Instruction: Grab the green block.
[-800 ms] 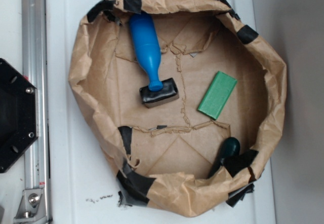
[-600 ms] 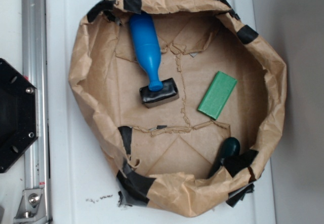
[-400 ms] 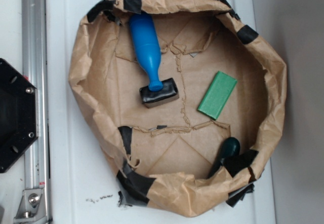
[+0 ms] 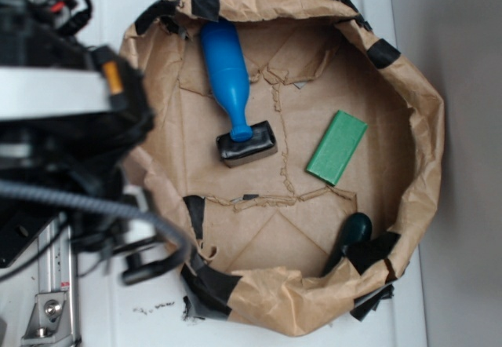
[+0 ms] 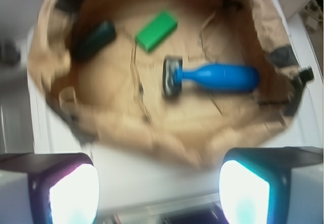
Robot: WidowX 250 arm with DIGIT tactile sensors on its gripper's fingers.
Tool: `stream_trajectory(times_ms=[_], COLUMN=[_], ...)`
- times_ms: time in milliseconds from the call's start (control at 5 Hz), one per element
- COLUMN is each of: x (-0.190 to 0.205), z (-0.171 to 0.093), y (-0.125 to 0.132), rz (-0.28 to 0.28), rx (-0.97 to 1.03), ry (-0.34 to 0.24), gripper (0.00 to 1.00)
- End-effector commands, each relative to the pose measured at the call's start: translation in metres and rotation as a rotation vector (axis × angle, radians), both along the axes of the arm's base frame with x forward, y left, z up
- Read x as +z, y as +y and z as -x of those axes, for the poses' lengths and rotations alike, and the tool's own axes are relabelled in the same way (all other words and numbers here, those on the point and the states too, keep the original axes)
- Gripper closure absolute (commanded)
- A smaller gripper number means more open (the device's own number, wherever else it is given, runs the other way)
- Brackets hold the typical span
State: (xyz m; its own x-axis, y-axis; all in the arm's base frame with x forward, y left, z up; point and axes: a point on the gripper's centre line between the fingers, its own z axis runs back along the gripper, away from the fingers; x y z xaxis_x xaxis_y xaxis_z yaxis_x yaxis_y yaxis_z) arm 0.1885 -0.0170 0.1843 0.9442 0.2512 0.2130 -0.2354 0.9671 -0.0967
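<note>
We see our tool (image 5: 158, 188) over the white bench (image 4: 102, 284), outside the near rim of the paper nest (image 4: 423, 127), its two fingers (image 5: 71, 191) spread wide apart with nothing between them. In the exterior view the arm (image 4: 63, 127) is a blurred dark mass at the nest's edge.

From the tool, the green block (image 5: 157, 30) lies well ahead, lying flat on the nest's floor, slightly left of centre, apart from everything else. Nearer to us and just right of the block sits the blue-handled tool (image 5: 212, 77), its black base (image 5: 172, 77) towards the block and its handle running off to the right. Left of the block, against the nest's left wall, lies a dark green object (image 5: 96, 37). Black tape (image 4: 205, 280) patches the nest's rim in several places.
</note>
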Motion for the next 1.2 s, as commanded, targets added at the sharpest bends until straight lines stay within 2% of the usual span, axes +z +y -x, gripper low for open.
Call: stream_trajectory(times_ms=[0,400,600,800,1000], x=[-0.055,-0.091,-0.112,-0.127,-0.136], z=[-0.072,-0.105,-0.121,-0.143,-0.161], y=[0.01,0.032,0.03,0.031,0.027], rz=[0.03,0.046,0.034,0.041,0.104], rx=[0.326,0.416,0.401,0.296,0.229], ry=[-0.043,-0.088,-0.082,-0.159,-0.142], gripper=[0.0,0.0,0.0,0.0,0.0])
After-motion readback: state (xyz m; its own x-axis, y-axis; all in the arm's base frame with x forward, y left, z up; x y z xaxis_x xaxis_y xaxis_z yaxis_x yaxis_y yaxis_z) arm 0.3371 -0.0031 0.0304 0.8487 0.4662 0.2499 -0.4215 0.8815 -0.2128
